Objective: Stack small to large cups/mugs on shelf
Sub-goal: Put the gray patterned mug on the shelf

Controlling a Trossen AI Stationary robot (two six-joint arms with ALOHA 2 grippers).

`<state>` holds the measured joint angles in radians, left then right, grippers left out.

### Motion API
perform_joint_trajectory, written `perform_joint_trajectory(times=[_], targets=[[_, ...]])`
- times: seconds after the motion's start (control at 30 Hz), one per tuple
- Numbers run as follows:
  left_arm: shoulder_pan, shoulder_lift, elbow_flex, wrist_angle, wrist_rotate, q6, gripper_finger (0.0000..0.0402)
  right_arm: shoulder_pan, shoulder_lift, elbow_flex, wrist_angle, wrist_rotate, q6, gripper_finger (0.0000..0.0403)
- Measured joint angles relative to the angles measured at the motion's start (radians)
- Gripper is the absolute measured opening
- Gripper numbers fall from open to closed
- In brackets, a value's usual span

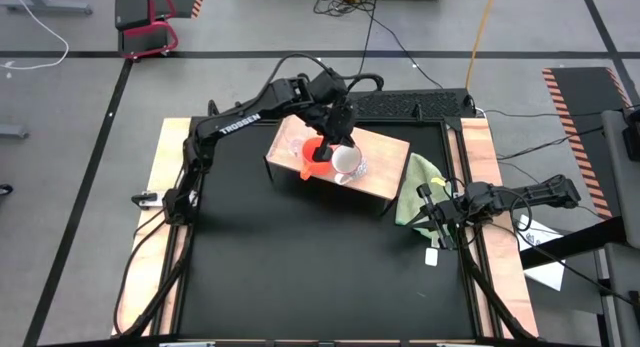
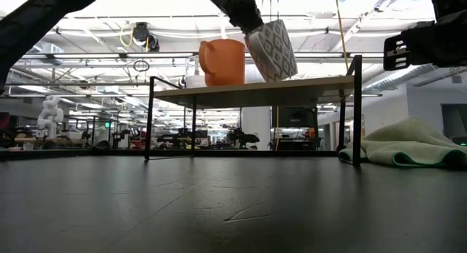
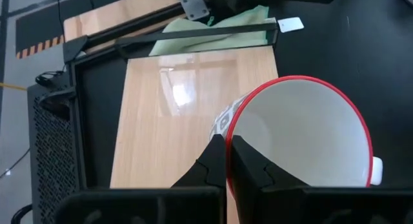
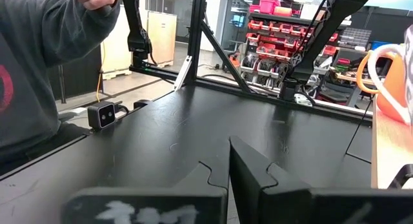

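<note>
Left end effector (image 3: 226,161) clamped on the rim of the white speckled mug (image 2: 271,49), one finger inside and one outside, holding it tilted just above the shelf (image 2: 252,90). Orange-red mug (image 2: 222,62) upright on the shelf right beside it, touching or nearly so. Small clear cup (image 1: 291,146) also on the board, on the orange mug's far side from the white one.

Judged step: carrying the white mug over the shelf, as part of the stack. Best done by levelling the mug before lowering, keeping the thin rim pinch steady, and watching the body of the orange mug, close enough to be knocked. Slow descent advisable; a tilted mug set down on one edge could rock or slide off the board's near side.

Right end effector (image 4: 227,161) closed on nothing, parked over the tabletop (image 1: 320,257) edge near a green cloth (image 1: 418,187), well apart from the shelf. Person's sleeve (image 4: 45,62) visible past the tabletop, clear of the work. Cloth lying just beside a shelf leg, not blocking the board.
</note>
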<state>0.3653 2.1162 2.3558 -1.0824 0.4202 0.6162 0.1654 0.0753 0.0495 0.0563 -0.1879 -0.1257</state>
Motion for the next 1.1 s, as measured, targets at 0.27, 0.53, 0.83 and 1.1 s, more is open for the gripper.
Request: perform_joint_trajectory(times=[0.27,0.53,0.83,1.1], targets=[[0.000,0.000,0.000,0.001,-0.009,-0.001,0.0004,0.000,0.000,0.000,0.000,0.000,-0.002,0.0000],[-0.002,0.019,0.002,0.003,-0.051,-0.009,0.0004,0.000,0.000,0.000,0.000,0.000,-0.002,0.0000],[-0.004,0.023,0.002,0.022,-0.051,-0.008,0.0005,0.000,0.000,0.000,0.000,0.000,-0.002,0.0000],[-0.001,0.023,0.001,0.023,-0.053,-0.004,0.0003,0.000,0.000,0.000,0.000,0.000,-0.008,0.0000]])
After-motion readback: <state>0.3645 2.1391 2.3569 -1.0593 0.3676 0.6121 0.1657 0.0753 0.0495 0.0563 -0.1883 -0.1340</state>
